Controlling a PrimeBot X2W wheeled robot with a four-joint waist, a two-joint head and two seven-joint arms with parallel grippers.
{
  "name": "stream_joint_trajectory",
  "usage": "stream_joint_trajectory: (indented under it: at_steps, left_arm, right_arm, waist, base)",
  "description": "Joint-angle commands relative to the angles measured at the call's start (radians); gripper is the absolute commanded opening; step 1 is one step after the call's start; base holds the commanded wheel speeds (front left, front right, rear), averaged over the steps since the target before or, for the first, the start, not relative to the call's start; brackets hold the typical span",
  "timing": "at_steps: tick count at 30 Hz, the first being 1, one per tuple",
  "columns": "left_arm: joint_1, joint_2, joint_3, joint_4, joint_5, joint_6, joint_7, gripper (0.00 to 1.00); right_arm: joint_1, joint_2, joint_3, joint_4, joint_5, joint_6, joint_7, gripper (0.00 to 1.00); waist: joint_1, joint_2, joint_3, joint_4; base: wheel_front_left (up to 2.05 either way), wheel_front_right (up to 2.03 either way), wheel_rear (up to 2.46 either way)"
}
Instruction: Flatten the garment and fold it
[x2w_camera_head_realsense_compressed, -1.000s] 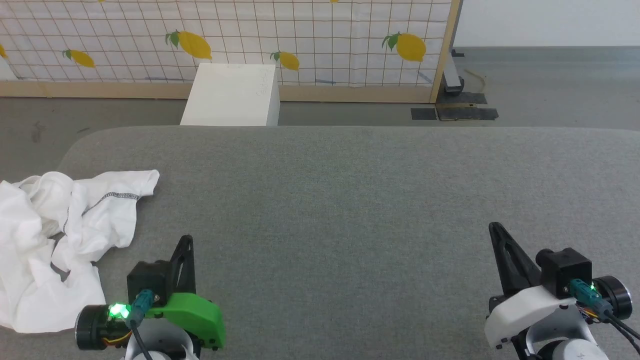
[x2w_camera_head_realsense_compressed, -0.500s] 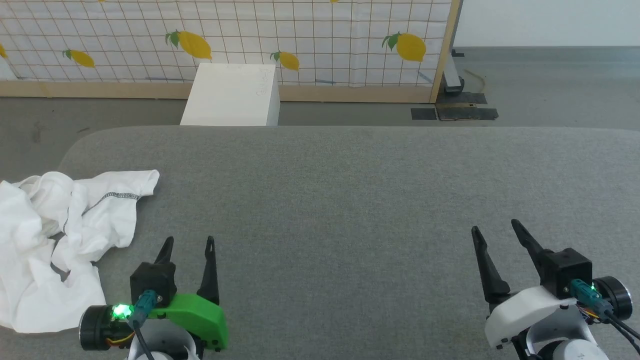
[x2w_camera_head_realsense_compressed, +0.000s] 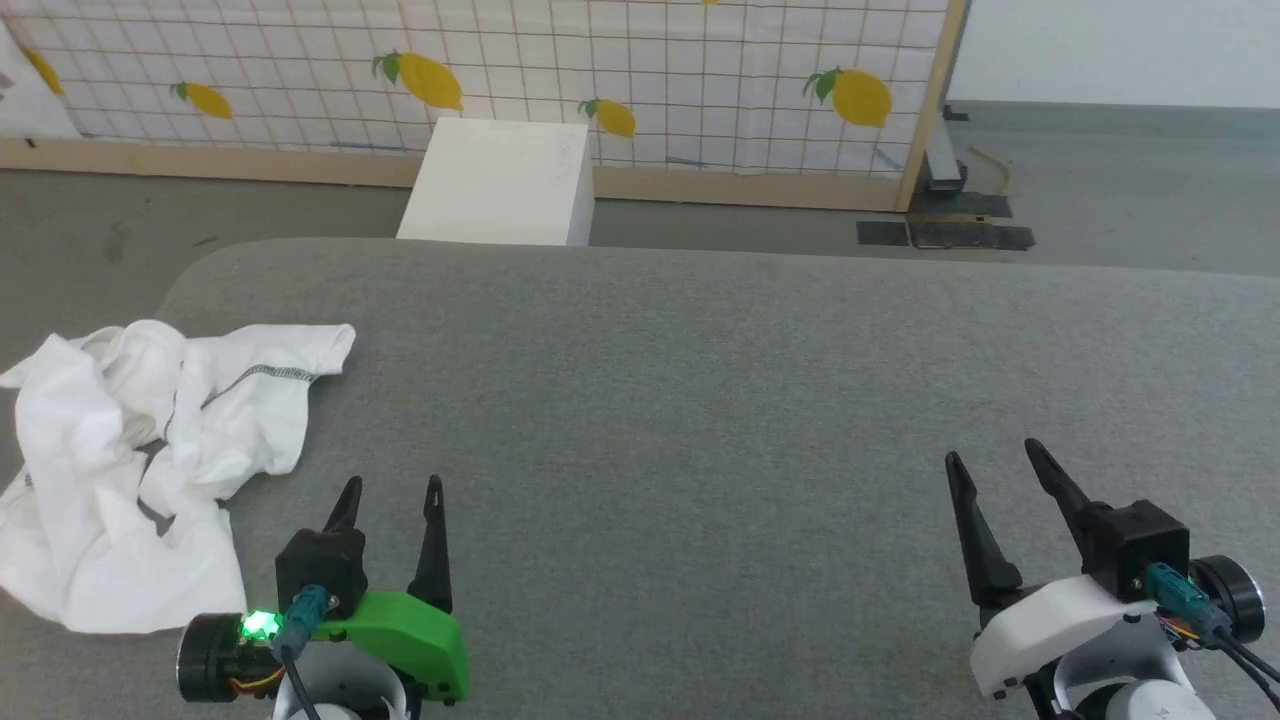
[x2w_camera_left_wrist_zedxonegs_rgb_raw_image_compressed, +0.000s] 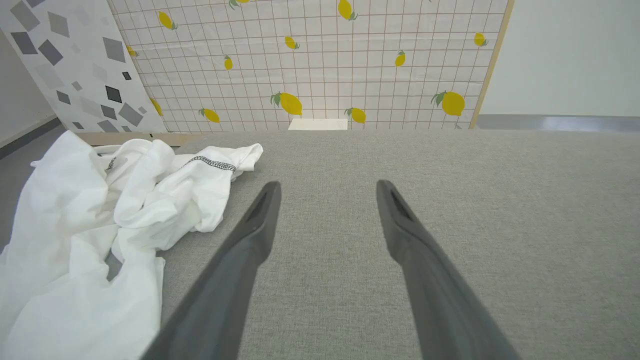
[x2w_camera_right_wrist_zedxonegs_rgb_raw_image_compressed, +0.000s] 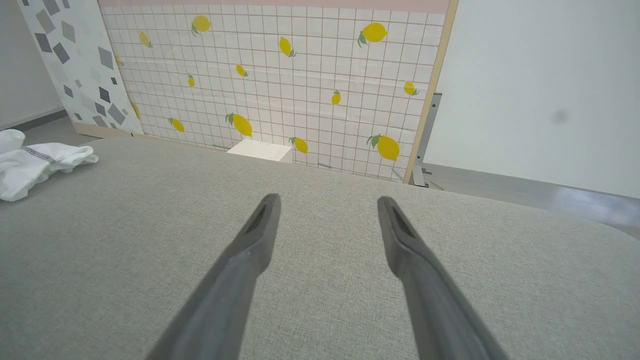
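While both my arms sit low at the near edge of the grey padded surface (x2w_camera_head_realsense_compressed: 700, 400), my left gripper (x2w_camera_head_realsense_compressed: 392, 480) has its two dark fingers spread apart, nothing between them, tips pointing away from me over bare fabric. Green shell on that wrist, green light lit. My right gripper (x2w_camera_head_realsense_compressed: 990, 450) is the same: fingers apart, empty, over bare surface at the near right, white shell on the wrist. The two grippers are well apart.

The garment (x2w_camera_head_realsense_compressed: 120, 450) lies crumpled in a heap at the left end of the surface, to the left of and a bit beyond my left gripper, near but not touching. White thin cloth, many folds, not flattened. A dark grey stitched seam (x2w_camera_head_realsense_compressed: 255, 372) shows on the upper fold at its far right corner. Its left part reaches the surface's left edge; cannot tell if it hangs over.

Past the far edge, grey floor (x2w_camera_head_realsense_compressed: 1100, 180). A white box (x2w_camera_head_realsense_compressed: 500, 180) stands just behind the surface, left of centre. Behind it, a wood-framed grid panel with lemons (x2w_camera_head_realsense_compressed: 650, 60). Black patches (x2w_camera_head_realsense_compressed: 945, 233) on the floor by the panel's right post.
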Motion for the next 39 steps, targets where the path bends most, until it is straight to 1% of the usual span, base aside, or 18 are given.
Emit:
stream_joint_trajectory:
  at_steps: [1, 18, 39]
  left_arm:
    - [-0.024, 0.001, -0.004, 0.007, -0.008, 0.008, -0.009, 1.0]
    - [-0.036, 0.008, -0.013, 0.027, -0.033, 0.036, -0.045, 1.0]
    - [-0.043, 0.008, -0.028, 0.046, -0.059, 0.079, -0.087, 1.0]
  right_arm:
    - [-0.008, 0.0, -0.001, 0.005, 0.008, 0.0, -0.011, 1.0]
    - [-0.018, 0.001, 0.006, 0.026, 0.026, -0.001, -0.044, 1.0]
    - [-0.028, 0.001, 0.01, 0.041, 0.046, -0.001, -0.079, 1.0]
  waist:
    - [0.0, 0.0, 0.001, 0.019]
    - [0.0, 0.0, 0.004, 0.163]
    - [0.0, 0.0, 0.013, 0.269]
  base:
    - [0.0, 0.0, 0.0]
    - [-0.01, -0.01, -0.01]
    - [-0.08, -0.08, -0.08]
